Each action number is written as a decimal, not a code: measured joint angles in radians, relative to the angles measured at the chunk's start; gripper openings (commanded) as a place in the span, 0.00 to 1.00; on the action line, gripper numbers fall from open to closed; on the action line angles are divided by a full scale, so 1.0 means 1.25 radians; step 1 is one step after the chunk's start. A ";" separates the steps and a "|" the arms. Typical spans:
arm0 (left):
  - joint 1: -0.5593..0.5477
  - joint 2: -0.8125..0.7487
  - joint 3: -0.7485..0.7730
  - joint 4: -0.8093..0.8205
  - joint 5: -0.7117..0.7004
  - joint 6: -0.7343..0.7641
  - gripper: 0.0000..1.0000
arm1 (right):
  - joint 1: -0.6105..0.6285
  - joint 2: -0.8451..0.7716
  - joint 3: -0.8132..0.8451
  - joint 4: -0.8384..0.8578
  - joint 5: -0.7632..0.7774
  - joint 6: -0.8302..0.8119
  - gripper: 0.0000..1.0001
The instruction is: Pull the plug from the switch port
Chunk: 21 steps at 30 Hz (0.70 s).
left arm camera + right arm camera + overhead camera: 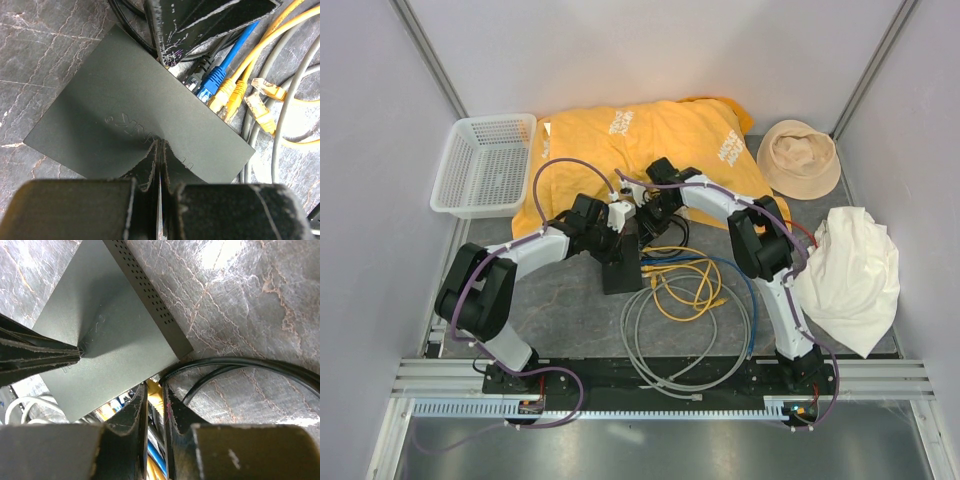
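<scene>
The black switch point(621, 273) lies flat on the table; it also shows in the left wrist view point(120, 115) and the right wrist view point(115, 330). My left gripper point(161, 142) is shut, its tips pressed on the switch's top point(617, 232). My right gripper point(154, 386) is at the port edge point(642, 218), its jaws nearly closed on the plug point(173, 70) of a yellow cable point(235, 365). Beside it, a black plug point(200, 70), a blue plug point(212, 82) and two yellow plugs point(226, 94) sit in ports.
Yellow point(685, 285), blue point(748, 295) and grey point(655, 345) cables coil in front of the switch. A white basket point(485, 165) stands at the back left, with an orange cloth point(640, 135), a beige hat point(800, 155) and a white cloth point(850, 275) around.
</scene>
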 measured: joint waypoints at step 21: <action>-0.036 0.012 0.017 -0.001 -0.029 0.007 0.01 | 0.007 0.052 0.119 -0.171 0.038 -0.070 0.00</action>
